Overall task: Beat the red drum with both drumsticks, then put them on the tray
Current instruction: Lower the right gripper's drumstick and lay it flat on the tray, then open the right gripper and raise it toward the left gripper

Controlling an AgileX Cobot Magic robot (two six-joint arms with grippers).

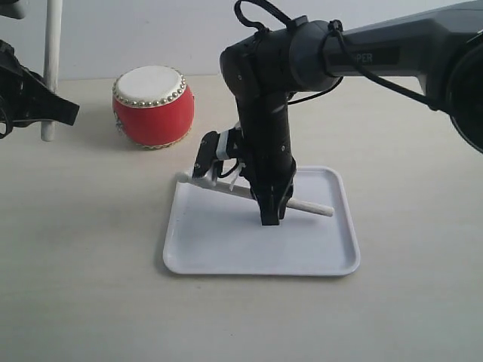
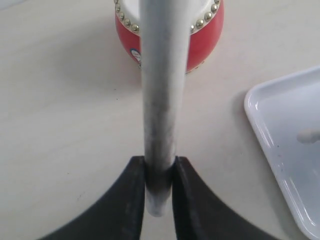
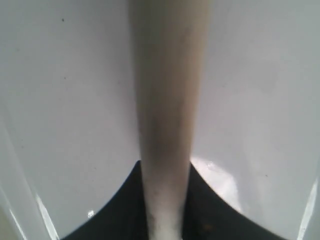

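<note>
My right pincer [image 1: 272, 214] and left pincer [image 2: 160, 164] each clamp a slim cream wooden drumstick [image 1: 311, 208]; I'd settle the right one flat in the white rectangular plastic tray [image 1: 226, 243] before releasing.

Red on the drum [image 1: 153, 121] barrel, cream-white on its skin, gold studs ringing both rims. Plain white on the tray [image 1: 226, 256]. Pale cream on left drumstick [image 1: 51, 68] and right drumstick [image 1: 313, 209]. Black on left gripper [image 2: 160, 167], right gripper [image 1: 272, 219].
</note>
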